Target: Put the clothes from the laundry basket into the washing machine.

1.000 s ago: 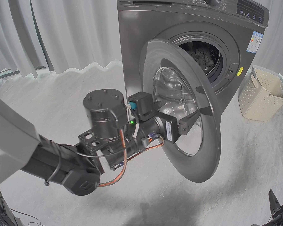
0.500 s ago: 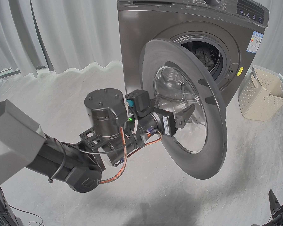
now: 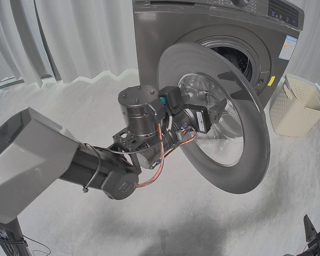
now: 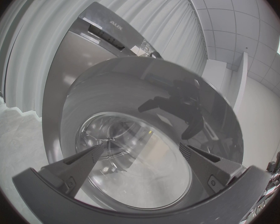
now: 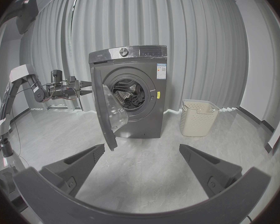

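Grey floor (image 3: 188, 214), washing machine (image 3: 156, 36) (curtains (image 3: 78, 29) behind)

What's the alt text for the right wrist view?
A grey front-loading washing machine stands with its round door swung open and dark clothes in the drum, the left gripper open at the door's outer face. A cream perforated plastic laundry basket sits on the floor beside the machine; the right gripper hangs open in the foreground.

Grey left arm (image 3: 32, 160) bears orange cable (image 3: 159, 164), teal plug (image 3: 163, 100), dark claw (image 4: 141, 145).
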`<state>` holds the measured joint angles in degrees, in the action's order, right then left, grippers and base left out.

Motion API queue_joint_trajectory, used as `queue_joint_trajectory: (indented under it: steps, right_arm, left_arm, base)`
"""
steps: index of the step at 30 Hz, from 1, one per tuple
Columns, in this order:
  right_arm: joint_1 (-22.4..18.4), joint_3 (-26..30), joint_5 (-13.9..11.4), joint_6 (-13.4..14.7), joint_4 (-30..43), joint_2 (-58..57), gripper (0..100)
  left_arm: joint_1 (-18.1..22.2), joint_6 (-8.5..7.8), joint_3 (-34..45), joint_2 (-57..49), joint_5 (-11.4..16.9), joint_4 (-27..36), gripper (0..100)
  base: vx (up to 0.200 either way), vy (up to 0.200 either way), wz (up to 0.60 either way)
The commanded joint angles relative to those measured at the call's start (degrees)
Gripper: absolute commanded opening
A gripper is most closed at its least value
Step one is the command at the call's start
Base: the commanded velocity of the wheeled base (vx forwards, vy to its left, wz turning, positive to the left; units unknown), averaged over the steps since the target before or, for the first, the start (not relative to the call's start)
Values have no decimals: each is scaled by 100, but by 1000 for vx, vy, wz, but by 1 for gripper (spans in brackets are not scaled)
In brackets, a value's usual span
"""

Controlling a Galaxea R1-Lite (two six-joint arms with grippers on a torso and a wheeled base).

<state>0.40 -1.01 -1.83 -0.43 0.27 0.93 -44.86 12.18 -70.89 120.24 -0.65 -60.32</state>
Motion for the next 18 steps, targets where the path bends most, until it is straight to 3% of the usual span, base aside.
queue_joint_trajectory:
  steps: [1, 8, 13, 17, 18]
  right_arm:
    - [4, 92, -2, -1, 0, -93, 100]
    - [4, 92, -2, -1, 0, -93, 100]
    - [4, 92, -2, -1, 0, -93, 100]
    - [4, 92, -2, -1, 0, -93, 100]
    - [4, 92, -2, -1, 0, -93, 100]
  left_arm:
    - [65, 13, -118, 334, -41, 47, 100]
    - [153, -5, -197, 281, -199, 293, 100]
    - [215, 13, -848, 554, -322, 328, 100]
    - [232, 144, -1419, 835, -454, 363, 100]
    - [232, 224, -1718, 984, -595, 460, 100]
  base:
    - [0, 0, 0]
    - [0, 0, 0]
    - [0, 0, 0]
    - [0, 0, 0]
    - [0, 0, 0]
